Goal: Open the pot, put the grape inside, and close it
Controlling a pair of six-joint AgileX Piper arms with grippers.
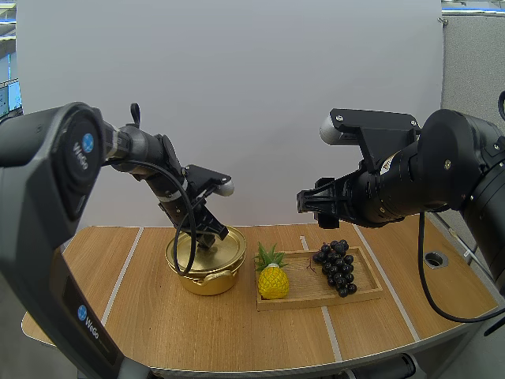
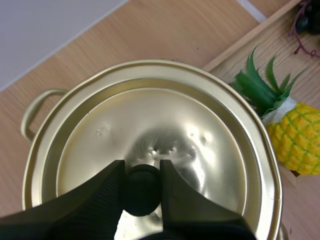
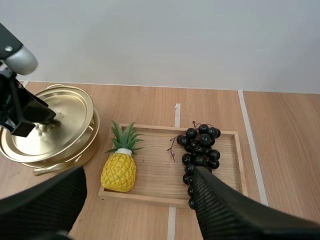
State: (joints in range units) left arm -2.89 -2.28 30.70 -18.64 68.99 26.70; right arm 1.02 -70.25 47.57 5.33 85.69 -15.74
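lid pinched, grapes not yet picked

the left tool (image 2: 142,174) is clamped on the black knob (image 2: 142,196), the one sure hold for lifting the lid (image 2: 150,120), which sits tilted on the gold pot (image 1: 207,282). the right tool (image 1: 314,201) hangs wide open above the grapes (image 3: 199,150) in the wooden tray (image 3: 155,192), likely placed to grab them.

left pincer (image 2: 141,172) clamped, angled down | right pincer (image 1: 304,202) spread, held high

Lid (image 2: 165,125) over pot (image 1: 207,283) mouth, my left gripper (image 2: 141,170) clamped on knob (image 2: 141,192). Pineapple (image 1: 273,281) stands at tray (image 1: 316,294) left end, between pot and grapes (image 1: 338,267). I note open air over grapes; table (image 1: 237,332) front edge bare.
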